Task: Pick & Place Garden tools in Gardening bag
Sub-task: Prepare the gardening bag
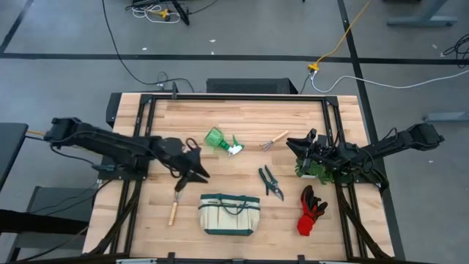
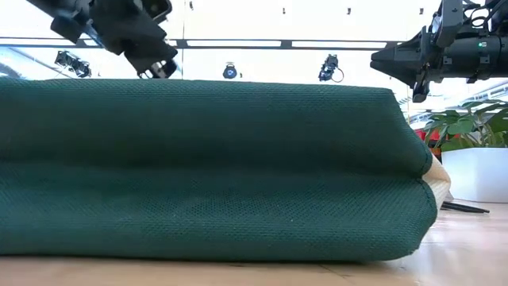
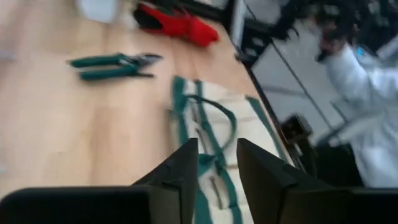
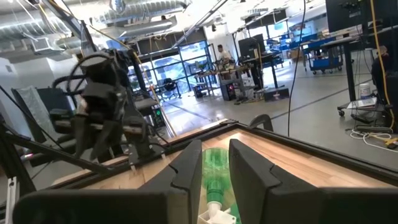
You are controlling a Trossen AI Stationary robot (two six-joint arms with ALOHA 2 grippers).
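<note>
The beige gardening bag (image 1: 229,213) with green trim lies near the table's front edge; its green side fills the low view (image 2: 206,167). One wooden-handled rake (image 1: 176,202) lies left of it and another (image 1: 275,139) lies at the far middle. The green spray bottle (image 1: 220,140) lies on its side, the shears (image 1: 270,182) lie at the centre, and the red-black gloves (image 1: 311,209) lie right of the bag. My left gripper (image 1: 196,172) hovers open and empty above the table between the near rake and the bag (image 3: 211,124). My right gripper (image 1: 293,141) is open and empty, raised, pointing at the bottle (image 4: 216,171).
A leafy plant in a white pot (image 1: 315,167) stands under the right arm and also shows in the low view (image 2: 476,159). A dark frame (image 1: 146,103) runs along the table's edges. Bare wood lies between the bottle and the bag.
</note>
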